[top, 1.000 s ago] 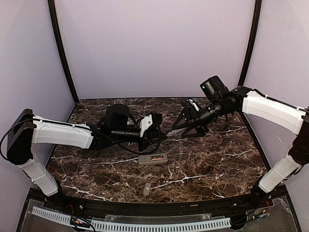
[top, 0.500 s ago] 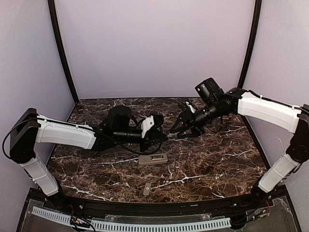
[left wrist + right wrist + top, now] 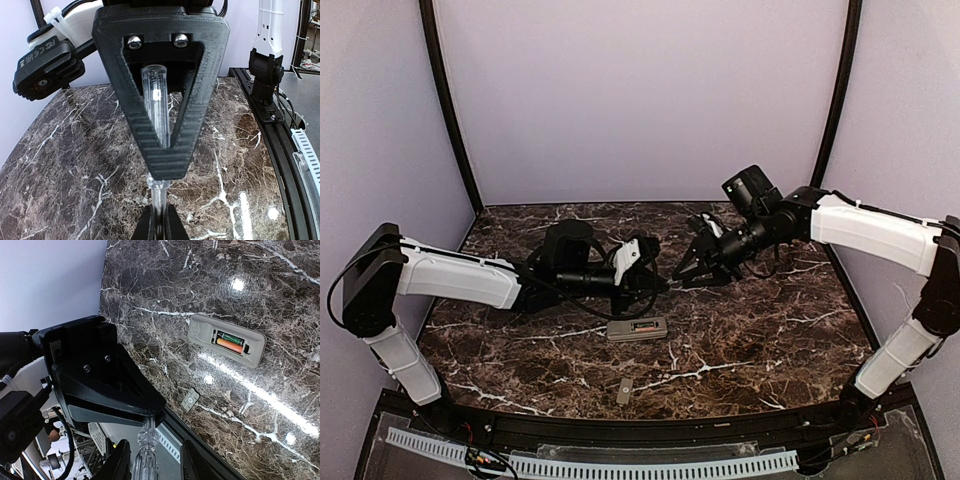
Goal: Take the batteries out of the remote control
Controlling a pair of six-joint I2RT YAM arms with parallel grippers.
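Note:
The remote control (image 3: 637,329) lies back up on the marble table, its battery bay open. In the right wrist view (image 3: 226,340) the bay holds the batteries, one orange (image 3: 229,345) and one dark green-grey (image 3: 230,337). My left gripper (image 3: 160,226) is shut on the thin end of a clear plastic tool (image 3: 159,197); in the top view it (image 3: 650,278) hovers behind the remote. My right gripper (image 3: 152,462) is open, with its fingers on either side of the tool's clear handle (image 3: 145,445) and a gap on each side. It meets the left gripper above the table (image 3: 688,262).
The small flat grey cover piece (image 3: 624,391) lies near the front edge, also seen in the right wrist view (image 3: 189,399). Black frame posts stand at the back corners. The table's front rail runs along the near edge.
My right gripper has moved left and down towards my left gripper, and its fingers now sit around the clear tool's handle. The left arm shifted slightly. The remote and cover have not moved.

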